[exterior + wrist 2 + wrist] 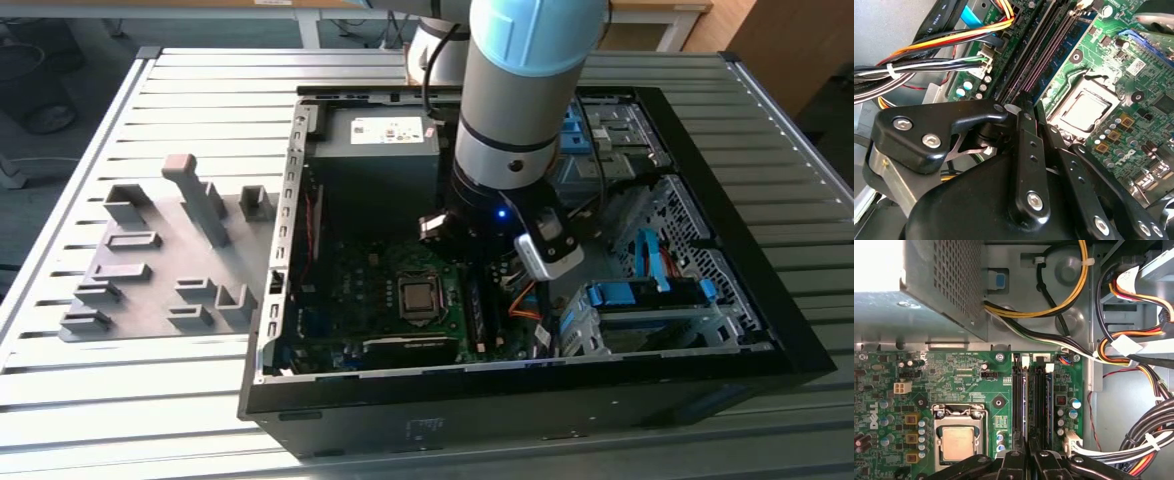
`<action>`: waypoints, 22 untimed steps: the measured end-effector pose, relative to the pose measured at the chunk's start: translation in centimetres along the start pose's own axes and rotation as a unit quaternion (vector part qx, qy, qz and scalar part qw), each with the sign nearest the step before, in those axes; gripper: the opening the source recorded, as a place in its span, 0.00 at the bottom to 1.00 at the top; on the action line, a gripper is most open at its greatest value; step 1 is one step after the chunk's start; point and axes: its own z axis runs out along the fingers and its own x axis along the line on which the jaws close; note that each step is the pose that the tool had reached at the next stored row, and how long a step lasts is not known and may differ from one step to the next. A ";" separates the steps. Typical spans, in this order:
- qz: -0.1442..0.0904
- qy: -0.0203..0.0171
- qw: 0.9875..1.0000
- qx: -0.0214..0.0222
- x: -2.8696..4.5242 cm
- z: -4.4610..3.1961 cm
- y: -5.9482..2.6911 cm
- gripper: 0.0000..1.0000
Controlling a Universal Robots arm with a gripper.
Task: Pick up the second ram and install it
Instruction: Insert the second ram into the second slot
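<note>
Gripper (1029, 452) fingers nearly together over memory slots, second ram (1026, 405) seated between them.

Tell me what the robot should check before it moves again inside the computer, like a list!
1. Computer case open on top: ok.
2. Gripper lined up with the memory slots: ok, it sits at their end.
3. Cables away from the slots: ok, they lie off to the side of the green board.
4. Memory stick held in the gripper: cannot tell.
5. Memory stick pushed fully into its slot: cannot tell.
</note>
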 end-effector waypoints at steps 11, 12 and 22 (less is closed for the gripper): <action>0.001 0.000 1.000 0.000 -0.01 0.51 -0.01 0.14; 0.001 0.000 1.000 0.000 -0.01 0.54 -0.01 0.14; 0.001 0.000 1.000 -0.001 -0.04 0.13 0.00 0.14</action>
